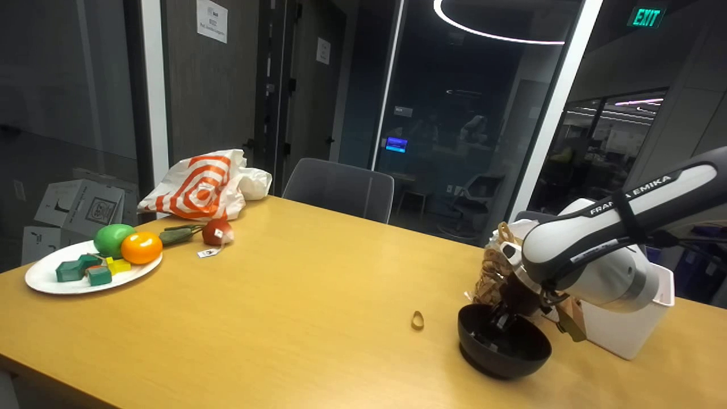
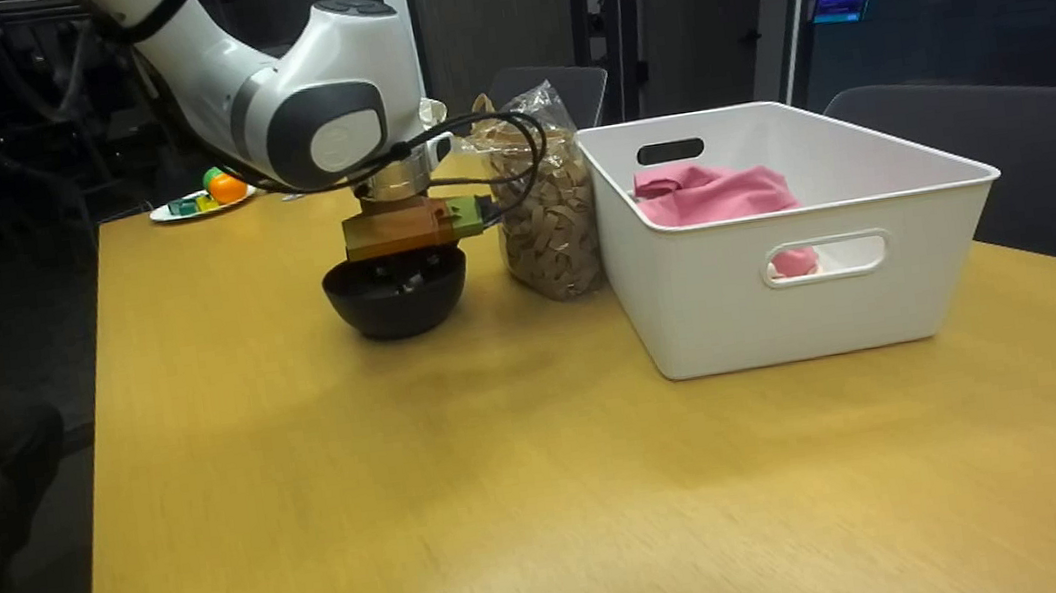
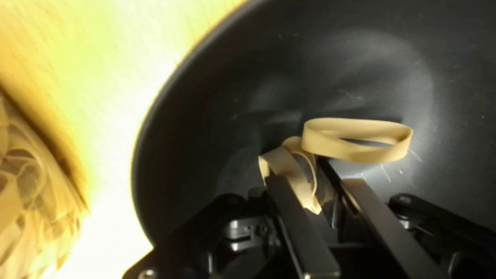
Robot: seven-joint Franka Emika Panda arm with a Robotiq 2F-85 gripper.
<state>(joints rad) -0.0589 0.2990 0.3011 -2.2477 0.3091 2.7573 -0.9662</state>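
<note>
Inside bowl (image 3: 186, 128): gripper (image 3: 316, 184), bands (image 3: 356, 155) (perhaps 2).

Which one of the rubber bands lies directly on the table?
The lone rubber band beside the black bowl; the others lie inside that bowl or in the clear bag.

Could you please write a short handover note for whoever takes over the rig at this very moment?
Gripper: down inside the bowl, jaws apart; a bent band lies right by them, and no grip on it shows.
In the bowl: the bent band and a looped band beside it.
Elsewhere: a loose band on the table near the bowl; a clear bag of more bands stands beside the white bin.
Done: the gripper is at the bands in the bowl.
Left: nothing is lifted yet, and the loose band lies outside the bowl.
</note>
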